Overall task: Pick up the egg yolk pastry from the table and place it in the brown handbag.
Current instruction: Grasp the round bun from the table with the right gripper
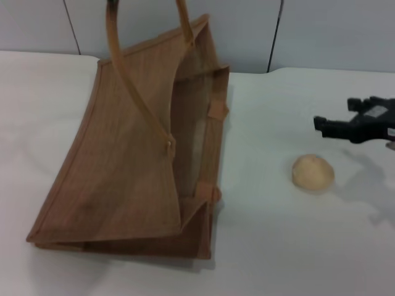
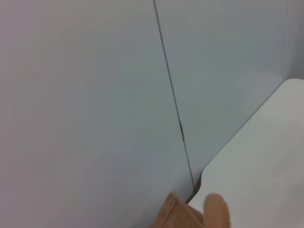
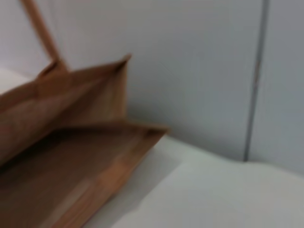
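The right gripper (image 1: 336, 127) enters the head view from the right edge, black, its two short fingers pointing left toward the bag with a clear gap between them, holding nothing; it hangs above the table (image 1: 296, 246), throwing a soft shadow on the white surface to its right and below. The pastry (image 1: 313, 172) lies on the table nearer the robot than the gripper and a little to its left, near but not touching; so the coming move, as I judge it, is a short reach down and back toward the robot, and the right arm is plainly the nearer one. The left gripper is in none of the views; the left wrist view gives only a wall panel, a corner of the table and a tip of tan handle, so that arm seems raised near the bag's top.

The pastry is a small round lump, pale beige-yellow, matte and slightly uneven, with no long axis to speak of; it looks soft enough to dent under a hard squeeze. The bag (image 1: 123, 179) is woven tan-brown jute, leaning, with lighter arched handles; its open mouth faces the pastry's side, well to the pastry's left; the right wrist view shows that opening and the gusseted side.
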Available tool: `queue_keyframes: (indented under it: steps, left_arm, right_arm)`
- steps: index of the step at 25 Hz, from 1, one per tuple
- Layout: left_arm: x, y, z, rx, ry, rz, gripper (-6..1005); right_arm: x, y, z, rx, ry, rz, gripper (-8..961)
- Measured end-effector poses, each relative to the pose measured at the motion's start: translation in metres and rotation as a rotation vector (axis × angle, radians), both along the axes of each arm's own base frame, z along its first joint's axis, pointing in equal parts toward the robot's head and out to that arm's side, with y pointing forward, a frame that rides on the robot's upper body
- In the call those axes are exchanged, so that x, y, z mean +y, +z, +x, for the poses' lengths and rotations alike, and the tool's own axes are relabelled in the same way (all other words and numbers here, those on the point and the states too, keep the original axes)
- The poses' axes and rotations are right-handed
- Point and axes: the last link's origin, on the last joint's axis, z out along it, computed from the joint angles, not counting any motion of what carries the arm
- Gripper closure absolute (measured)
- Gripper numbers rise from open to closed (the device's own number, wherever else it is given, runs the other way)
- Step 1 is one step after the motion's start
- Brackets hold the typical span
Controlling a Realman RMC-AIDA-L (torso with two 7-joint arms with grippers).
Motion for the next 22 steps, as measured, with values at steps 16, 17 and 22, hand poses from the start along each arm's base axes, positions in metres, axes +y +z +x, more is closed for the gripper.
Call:
queue_keyframes:
  steps: [16, 17, 22]
  left_arm:
    - [-0.011, 0.009, 0.012, 0.020, -0.037, 0.036, 875]
    - [-0.011, 0.010, 0.012, 0.020, -0.037, 0.036, 875]
    - [-0.010, 0.011, 0.010, 0.029, -0.028, 0.045, 875]
  right_arm:
    - [0.007, -0.021, 0.009, -0.125, -0.076, -0.277, 65]
    - [0.007, -0.021, 0.008, -0.127, -0.074, -0.284, 66]
    - [0.011, -0.022, 0.004, -0.148, -0.067, -0.306, 67]
